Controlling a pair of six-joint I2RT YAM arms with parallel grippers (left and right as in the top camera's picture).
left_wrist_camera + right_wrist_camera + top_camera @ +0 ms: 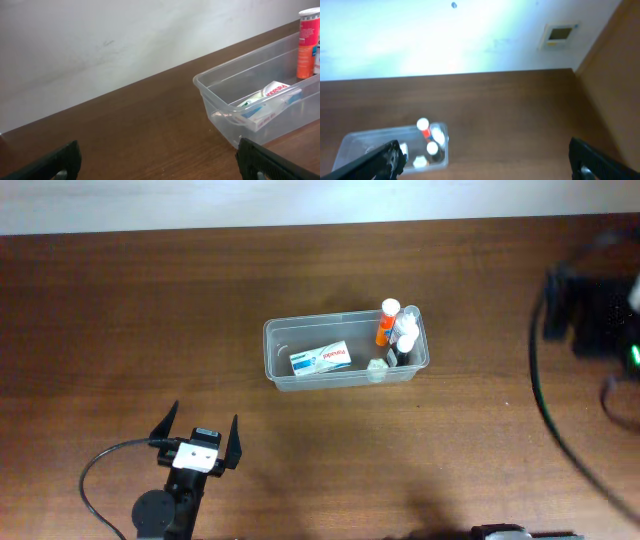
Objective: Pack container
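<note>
The clear plastic container (284, 336) stands mid-table. Inside lie a white and blue box (321, 359), an upright orange bottle with a white cap (386, 323) and other small bottles (405, 335) at its right end. My left gripper (199, 436) is open and empty at the table's front left, well short of the container. In the left wrist view the container (215, 87) is ahead to the right, beyond the wide-open fingers (165, 162). My right gripper (487, 160) is open and empty; its view shows the container (355, 142) at lower left. In the overhead view it shows blurred at the right edge.
My right gripper with its cable is raised over the table's far right. A pale wall (125, 35) runs behind the table's far edge. A black cable (95, 475) loops beside the left arm.
</note>
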